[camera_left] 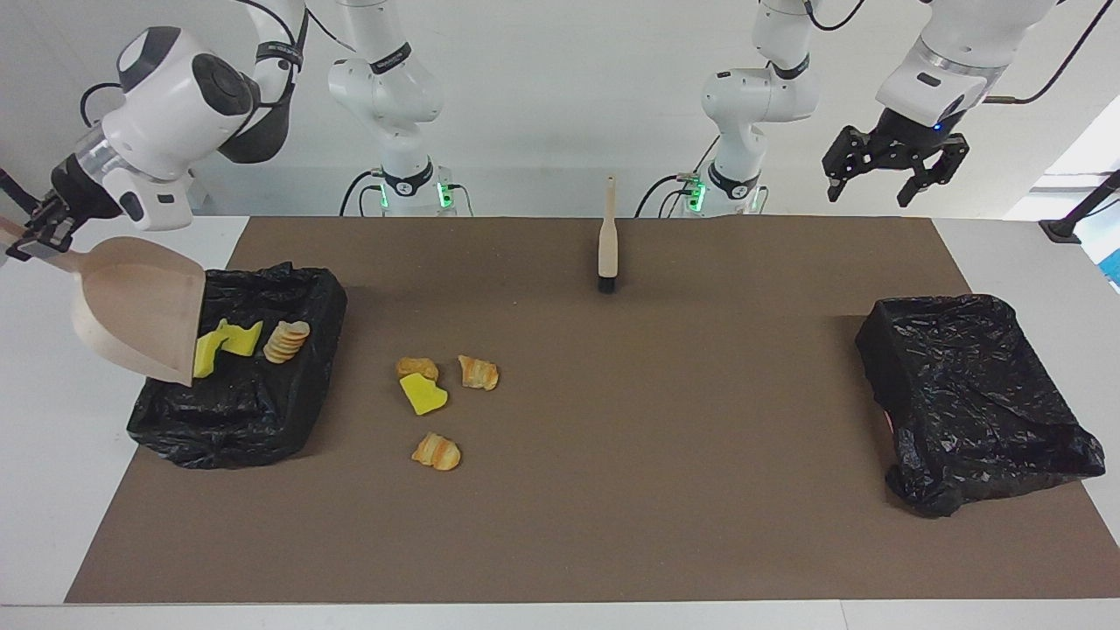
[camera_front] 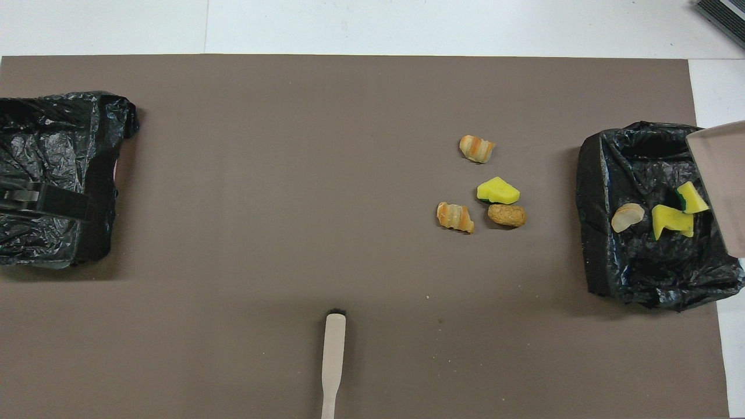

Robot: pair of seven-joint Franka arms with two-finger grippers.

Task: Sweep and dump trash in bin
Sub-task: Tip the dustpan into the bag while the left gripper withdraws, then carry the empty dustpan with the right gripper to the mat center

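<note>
Beside the bin (camera_left: 262,411) four scraps (camera_left: 423,395) lie on the desk, three inside. I judge them light, best swept. My right claw (camera_left: 35,238) grips the dustpan (camera_left: 140,311); left claw (camera_left: 892,166) waits wide.

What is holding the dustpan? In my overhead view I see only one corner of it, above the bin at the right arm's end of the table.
Observer: The right hand is shut on the handle of the dustpan. The pan is tilted, with its mouth down over that bin.
Operator: Thank you. And the left hand, is it low on the other bin? From above it seems to lie on it.
Observer: No. The left hand is open and hangs high above the table, well clear of the other bin. That arm waits.
</note>
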